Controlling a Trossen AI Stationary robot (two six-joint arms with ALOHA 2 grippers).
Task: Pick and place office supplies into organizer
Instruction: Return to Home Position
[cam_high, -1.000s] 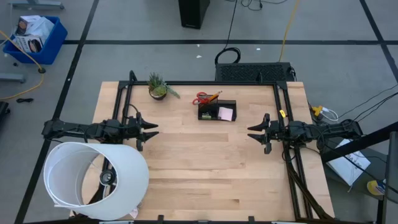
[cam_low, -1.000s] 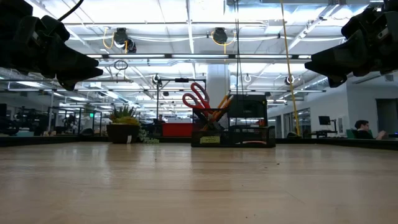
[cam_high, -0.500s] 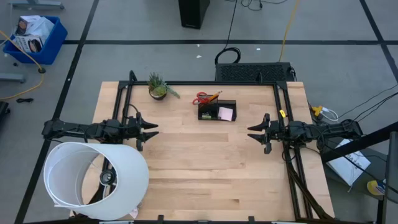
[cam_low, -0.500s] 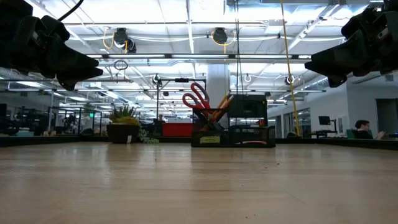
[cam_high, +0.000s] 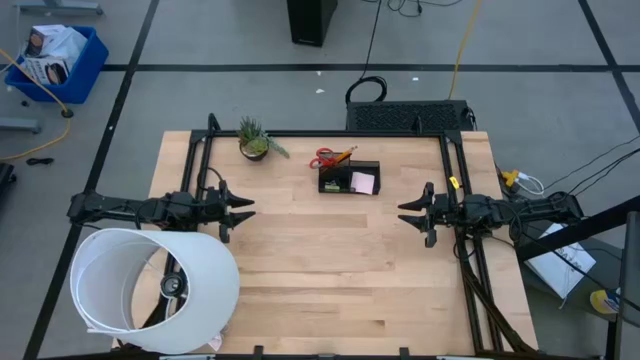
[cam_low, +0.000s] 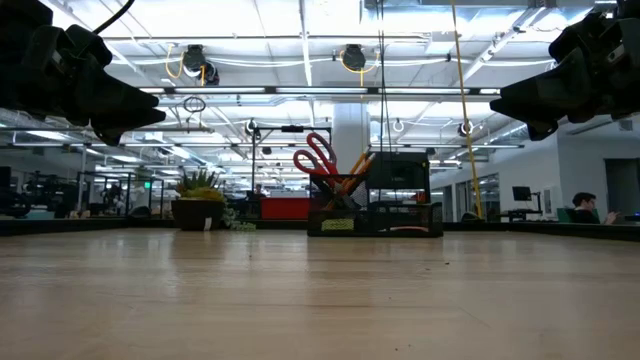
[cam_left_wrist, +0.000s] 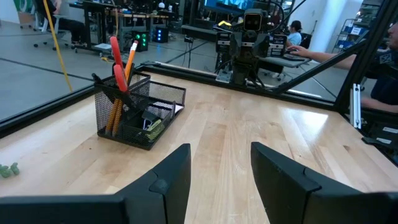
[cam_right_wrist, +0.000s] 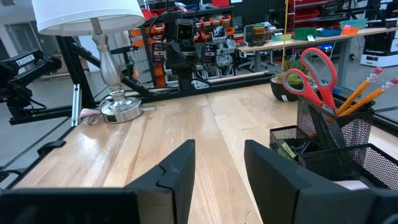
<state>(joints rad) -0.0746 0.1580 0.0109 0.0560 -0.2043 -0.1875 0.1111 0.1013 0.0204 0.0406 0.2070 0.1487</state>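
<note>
The wooden table (cam_high: 330, 280) carried a white lamp shade (cam_high: 150, 290) at its near left corner. The left gripper (cam_high: 248, 210) and right gripper (cam_high: 403, 214) hung at either side, fingers spread and empty. The organizer (cam_high: 349, 178) stood at the far edge, holding scissors (cam_high: 324, 157), pink pad (cam_high: 364, 183) and, probably, the eraser (cam_left_wrist: 153, 128). Homing looked complete, so no further move seemed needed. Nothing had shifted since a second before.

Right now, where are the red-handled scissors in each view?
High view: scissors at the organizer's far-left corner, far middle of the table.
Low view: scissors at centre, handles above the organizer.
Left wrist view: scissors upper left, standing in the organizer.
Right wrist view: scissors at right edge, handles up.
Shared landmark: the organizer.
</note>
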